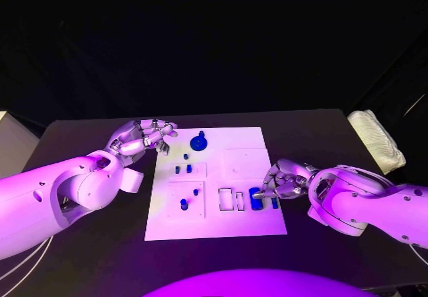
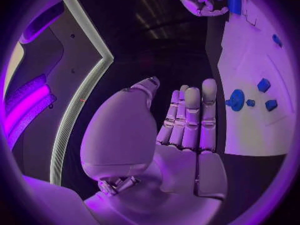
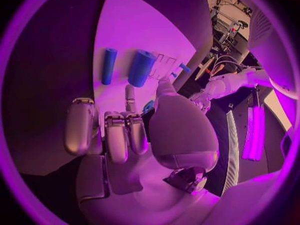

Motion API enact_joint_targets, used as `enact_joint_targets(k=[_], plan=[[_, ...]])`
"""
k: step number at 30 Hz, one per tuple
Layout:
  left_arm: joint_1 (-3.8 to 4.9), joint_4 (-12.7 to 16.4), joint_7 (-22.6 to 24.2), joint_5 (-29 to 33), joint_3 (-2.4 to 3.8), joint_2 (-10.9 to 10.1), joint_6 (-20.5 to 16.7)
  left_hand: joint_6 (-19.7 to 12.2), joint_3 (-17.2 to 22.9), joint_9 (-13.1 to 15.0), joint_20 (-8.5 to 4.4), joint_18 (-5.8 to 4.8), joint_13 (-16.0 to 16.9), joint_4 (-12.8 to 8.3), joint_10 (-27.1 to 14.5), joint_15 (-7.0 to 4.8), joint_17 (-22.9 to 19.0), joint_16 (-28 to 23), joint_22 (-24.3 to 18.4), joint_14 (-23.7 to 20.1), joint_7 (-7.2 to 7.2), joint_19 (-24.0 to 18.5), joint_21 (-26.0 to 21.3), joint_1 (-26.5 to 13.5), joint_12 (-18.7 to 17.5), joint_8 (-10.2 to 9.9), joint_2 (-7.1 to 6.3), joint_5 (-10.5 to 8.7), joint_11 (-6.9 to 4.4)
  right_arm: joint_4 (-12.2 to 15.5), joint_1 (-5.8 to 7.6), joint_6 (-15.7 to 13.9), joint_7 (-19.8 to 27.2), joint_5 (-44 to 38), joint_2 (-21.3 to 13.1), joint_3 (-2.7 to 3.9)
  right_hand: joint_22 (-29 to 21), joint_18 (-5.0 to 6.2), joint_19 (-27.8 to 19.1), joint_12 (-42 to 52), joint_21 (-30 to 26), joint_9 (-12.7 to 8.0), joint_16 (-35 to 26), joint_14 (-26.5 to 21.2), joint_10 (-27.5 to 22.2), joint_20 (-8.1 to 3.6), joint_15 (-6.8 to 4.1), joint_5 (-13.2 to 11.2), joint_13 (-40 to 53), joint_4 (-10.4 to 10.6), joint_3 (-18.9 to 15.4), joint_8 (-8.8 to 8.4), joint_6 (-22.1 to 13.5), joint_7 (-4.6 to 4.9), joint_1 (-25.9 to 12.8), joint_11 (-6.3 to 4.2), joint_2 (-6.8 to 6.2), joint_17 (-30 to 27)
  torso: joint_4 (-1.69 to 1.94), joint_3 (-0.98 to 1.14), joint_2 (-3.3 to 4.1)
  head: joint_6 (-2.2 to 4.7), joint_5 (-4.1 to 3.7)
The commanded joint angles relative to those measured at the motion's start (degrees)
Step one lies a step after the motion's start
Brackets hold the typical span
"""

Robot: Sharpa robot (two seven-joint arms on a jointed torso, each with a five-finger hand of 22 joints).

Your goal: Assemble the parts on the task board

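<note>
Several small blue parts sit on the white task board [image 1: 217,223], and they look like hard, light plastic pieces: stiff enough to pinch firmly, slick enough to slip or roll out of smooth metal fingertips. Nearest the robot, two little blue pegs [image 1: 190,199] stand in a recessed square on the board's left half; these would best be taken from above, pinched by their sides. To their right, past some empty rectangular slots [image 1: 231,199], a thicker blue cylinder [image 1: 256,199] and a thinner blue rod [image 1: 274,202] lie side by side at the board's right edge. The right hand [image 1: 282,178] is right beside this pair with its fingers curled down toward them; from the right wrist view its fingers [image 3: 117,135] are bent inward with nothing seen between them, and I cannot tell whether any fingertip touches a piece. Both cylinders are round and would likely roll, so a grip across the middle of the length seems safest. Farther off, two small blue blocks [image 1: 183,168] rest in another recess, and beyond them a round blue disc with a knob [image 1: 198,143] lies near the far edge; its knob is the natural place to hold. The left hand [image 1: 143,138] hovers off the board's far left corner, fingers loosely together and holding nothing.
</note>
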Motion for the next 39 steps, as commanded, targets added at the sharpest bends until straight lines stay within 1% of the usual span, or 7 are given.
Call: enact_joint_targets(k=[1,24,26,28,33,36,39], plan=[[-0.05,0.3,0.8,0.4,0.04,0.0,1.2,-0.2,-0.3,0.0,0.09,0.67,0.1,-0.1,-0.4,0.21,0.1,-0.2,-0.1,-0.1,0.02,-0.2,-0.3,-0.7,0.3,0.4,-0.01,-0.17,0.11,-0.2,-0.37,1.3,-3.2,-3.1,0.6,-0.02,0.1,-0.75,0.5,0.1,0.3,0.1,0.2,6.1,6.0,-0.09,-0.47,0.3,15.0,0.0,-0.3,0.23,0.5,0.0,-0.5,-0.33,0.04,15.0,-0.05,0.09,0.05,-0.12,0.13],[-0.05,0.5,1.2,0.4,0.05,-0.3,1.2,-0.2,-0.5,0.0,0.05,0.68,0.2,-0.5,-0.5,0.13,0.2,-0.1,-0.1,0.0,-0.06,-0.1,-0.3,0.2,0.5,0.5,0.53,-0.05,0.03,-3.3,-2.5,3.2,-8.7,-3.8,5.6,-0.03,0.0,-0.69,0.4,0.1,0.0,0.3,0.2,6.1,6.0,-0.22,-0.61,0.6,15.0,0.0,-0.5,0.65,0.8,-0.2,-0.4,-0.5,0.16,15.0,-0.07,0.05,0.01,-0.49,0.44],[-0.05,0.6,1.2,0.4,0.05,-0.4,1.2,-0.2,-0.5,0.0,0.05,0.69,0.2,-0.5,-0.5,0.13,0.2,-0.1,-0.1,0.0,-0.07,-0.1,-0.4,0.3,0.5,0.5,0.55,-0.05,0.02,-3.4,-2.58,3.5,-8.8,-3.6,5.8,-0.03,0.1,-0.7,0.4,0.1,0.0,0.4,0.2,6.1,6.0,-0.29,-0.69,2.1,15.0,-0.1,-0.3,0.81,0.9,-0.28,0.5,-0.59,0.8,15.0,-0.06,0.04,0.01,-0.59,0.48],[-0.05,0.6,1.2,0.4,0.05,-0.4,1.2,-0.2,-0.5,0.0,0.04,0.69,0.2,-0.5,-0.5,0.12,0.2,-0.1,-0.1,-0.1,-0.07,-0.1,-0.4,0.5,0.6,0.5,0.59,-0.04,0.02,-3.4,-2.66,3.7,-8.9,-3.3,6.0,-0.03,0.4,-0.75,0.5,0.1,0.2,0.5,0.2,6.1,6.0,-0.4,-0.8,5.7,15.0,-0.2,0.0,0.95,1.0,-0.41,1.8,-0.71,1.67,15.0,-0.09,0.03,0.0,-0.59,0.52],[-0.05,0.5,1.3,0.4,0.05,-0.4,1.3,-0.2,-0.5,0.0,0.03,0.7,0.2,-0.6,-0.6,0.11,0.2,-0.1,-0.2,-0.1,-0.08,-0.1,-0.4,0.8,0.6,0.5,0.67,-0.01,0.01,-3.3,-2.77,3.7,-8.8,-1.6,6.2,-0.03,0.7,-0.79,0.5,0.1,0.3,0.4,0.2,6.1,6.0,-0.54,-0.93,9.9,15.0,-0.3,0.8,0.86,1.1,-0.55,4.5,-0.85,2.58,15.0,-0.19,0.06,-0.13,-0.53,0.72],[-0.05,0.5,1.3,0.4,0.05,-0.4,1.4,-0.3,-0.5,0.0,0.02,0.69,0.2,-0.7,-0.6,0.1,0.2,-0.1,-0.1,-0.1,-0.08,-0.1,-0.4,1.0,0.6,0.6,0.74,0.01,0.01,-3.2,-2.8,3.2,-7.6,0.9,6.2,-0.03,1.1,-0.83,0.6,0.1,0.5,0.0,0.2,6.1,6.0,-0.68,-1.11,15.5,15.0,-0.5,3.3,0.41,1.3,-0.77,7.4,-1.06,3.13,15.0,-0.1,0.03,-0.08,-0.41,0.69],[-0.05,0.5,1.3,0.4,0.05,-0.3,1.5,-0.3,-0.5,0.0,0.02,0.7,0.2,-0.7,-0.6,0.1,0.1,-0.1,-0.1,-0.1,-0.07,-0.1,-0.4,1.1,0.6,0.6,0.8,0.02,0.01,-3.1,-2.81,2.3,-6.7,2.6,6.2,-0.03,1.3,-0.88,0.7,0.1,0.7,-0.3,0.2,6.1,6.0,-0.75,-1.17,15.8,15.0,-0.3,4.6,0.22,1.6,-0.85,8.0,-1.14,3.04,15.0,-0.09,0.01,-0.11,-0.38,0.72]])
